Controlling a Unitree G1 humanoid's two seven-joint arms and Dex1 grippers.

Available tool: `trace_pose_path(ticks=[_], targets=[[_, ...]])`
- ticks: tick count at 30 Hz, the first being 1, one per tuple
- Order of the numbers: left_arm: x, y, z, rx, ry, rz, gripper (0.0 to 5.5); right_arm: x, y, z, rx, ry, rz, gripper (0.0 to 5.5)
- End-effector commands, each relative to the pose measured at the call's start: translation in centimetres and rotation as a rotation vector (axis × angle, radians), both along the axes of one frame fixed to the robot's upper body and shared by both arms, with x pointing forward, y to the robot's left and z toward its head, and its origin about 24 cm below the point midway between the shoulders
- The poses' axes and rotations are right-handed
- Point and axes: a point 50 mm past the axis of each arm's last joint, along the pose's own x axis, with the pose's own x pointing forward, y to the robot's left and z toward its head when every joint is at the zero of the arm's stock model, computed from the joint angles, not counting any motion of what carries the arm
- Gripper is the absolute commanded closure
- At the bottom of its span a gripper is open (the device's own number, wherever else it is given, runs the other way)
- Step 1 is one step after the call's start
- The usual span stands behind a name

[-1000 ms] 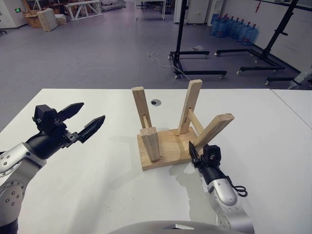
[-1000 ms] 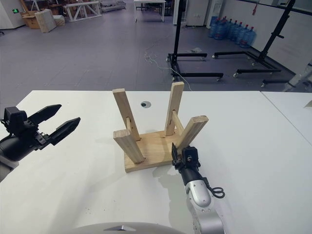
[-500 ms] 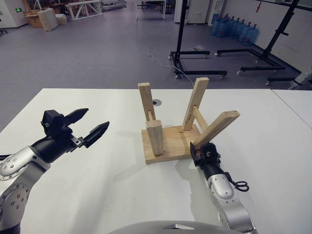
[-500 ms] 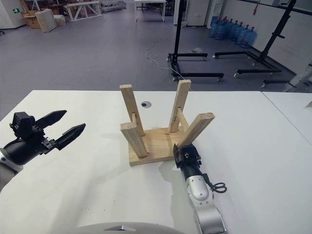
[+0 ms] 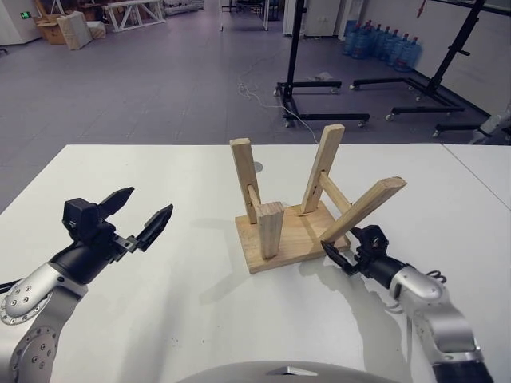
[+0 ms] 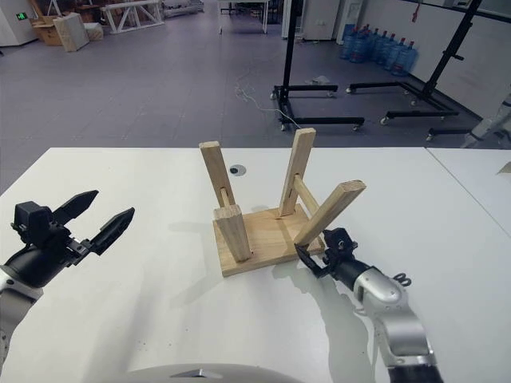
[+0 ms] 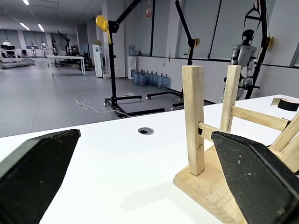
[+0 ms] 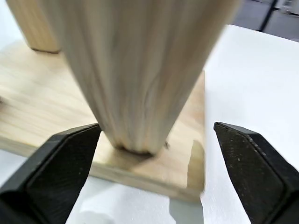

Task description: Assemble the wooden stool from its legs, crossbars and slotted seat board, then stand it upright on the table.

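On the table (image 5: 120, 319), stool (image 5: 307, 207) rests seat-down, legs pointing upward.

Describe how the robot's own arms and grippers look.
The left arm and right arm are silver-grey with rounded joints and black wrists. The left gripper and right gripper each have two black tapered fingers with textured pads. A thin black cable loops beside the right wrist.
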Motion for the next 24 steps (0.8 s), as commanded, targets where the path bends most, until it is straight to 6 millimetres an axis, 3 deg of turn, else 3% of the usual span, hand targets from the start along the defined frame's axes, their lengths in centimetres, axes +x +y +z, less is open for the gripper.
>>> trace_pose_path(ticks=[1,4,10,16,24], targets=[[0.4,-0.1,-0.1,0.008,-0.017,0.0,0.32,2.0,-1.1,2.2,0.054,-0.031,0.125,1.09],[0.7,-0.2,0.0,0.01,-0.022,-0.023,0.32,3.5,-1.6,2.5,0.048,-0.037,0.223,1.09],[1.4,0.2,0.1,0.023,-0.021,-0.064,0.32,3.9,-2.9,1.0,0.014,0.031,0.358,1.09],[1.2,0.2,0.5,0.016,-0.039,-0.116,0.32,1.7,-1.7,0.0,0.032,0.07,0.474,1.09],[1.1,0.4,0.3,0.026,-0.03,-0.106,0.32,0.3,-0.7,0.3,0.025,0.053,0.553,1.09]])
